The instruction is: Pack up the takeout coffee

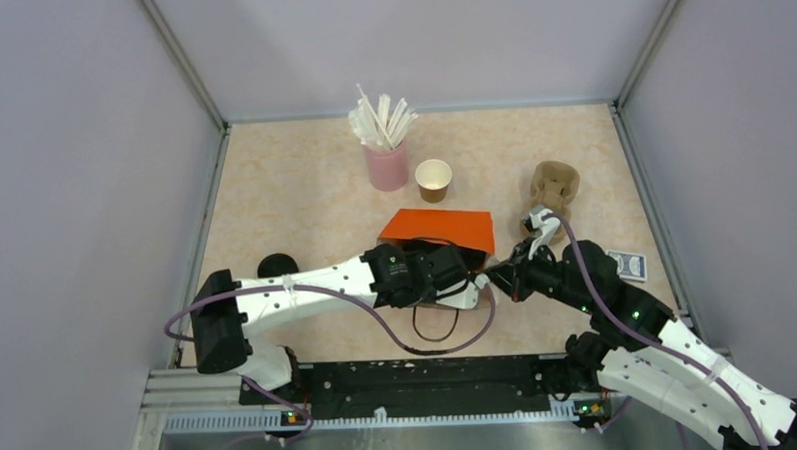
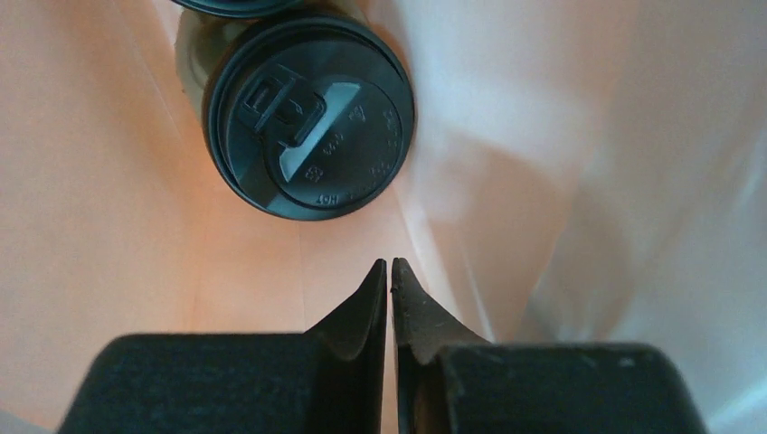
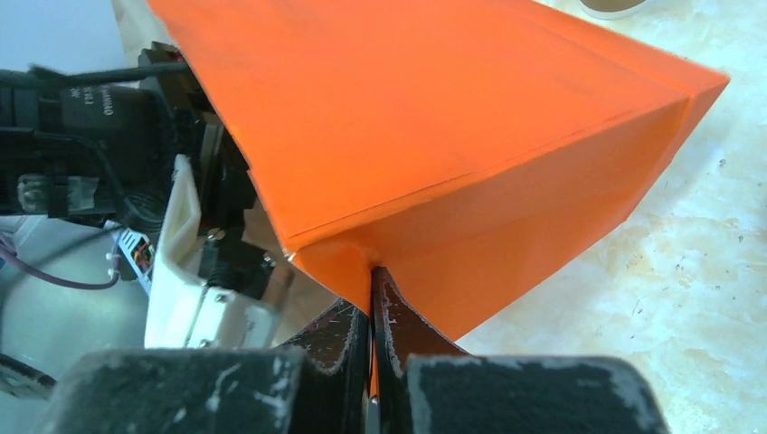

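Right gripper (image 3: 373,271) clenched on near-right rim of orange bag (image 3: 470,127), likely to keep its mouth open. Left gripper (image 2: 390,264) hung inside, fingers closed and empty, above lidded coffee cup (image 2: 307,117) seated in bag. Unlidded cup (image 1: 433,179) stood far, outside.

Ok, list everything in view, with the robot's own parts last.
orange bag: one, orange, table centre
lidded cup: one, black lid, inside the bag
second lid: one, black, only its edge shows, behind the lidded cup
open cup: one, brown with white inside, right of the pink cup
pink cup: one, pink, far centre
straws: a bunch, white, in the pink cup
loose lid: one, black, near left; probably a lid
cup carrier: one, tan, far right
small box: one, blue and white, right edge
left tool: shut, empty, inside the bag
right tool: shut on the bag's edge
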Tool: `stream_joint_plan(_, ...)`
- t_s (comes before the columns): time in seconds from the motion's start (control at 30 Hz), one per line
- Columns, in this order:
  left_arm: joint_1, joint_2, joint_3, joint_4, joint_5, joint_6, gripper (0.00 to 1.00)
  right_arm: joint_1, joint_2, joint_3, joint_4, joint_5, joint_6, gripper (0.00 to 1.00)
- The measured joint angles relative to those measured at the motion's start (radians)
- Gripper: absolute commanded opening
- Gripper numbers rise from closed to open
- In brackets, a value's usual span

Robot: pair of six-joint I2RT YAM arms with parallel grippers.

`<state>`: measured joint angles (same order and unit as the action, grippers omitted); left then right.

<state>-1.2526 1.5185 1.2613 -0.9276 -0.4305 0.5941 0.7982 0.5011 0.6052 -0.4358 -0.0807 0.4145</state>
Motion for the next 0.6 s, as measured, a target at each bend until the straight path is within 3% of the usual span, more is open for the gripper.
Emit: stream_joint_plan(0.6, 0.047, 0.048, 0.061, 0.064, 0.021, 0.058, 0.09, 0.000, -0.003, 0.006, 0.001, -0.028, 0.001, 0.00)
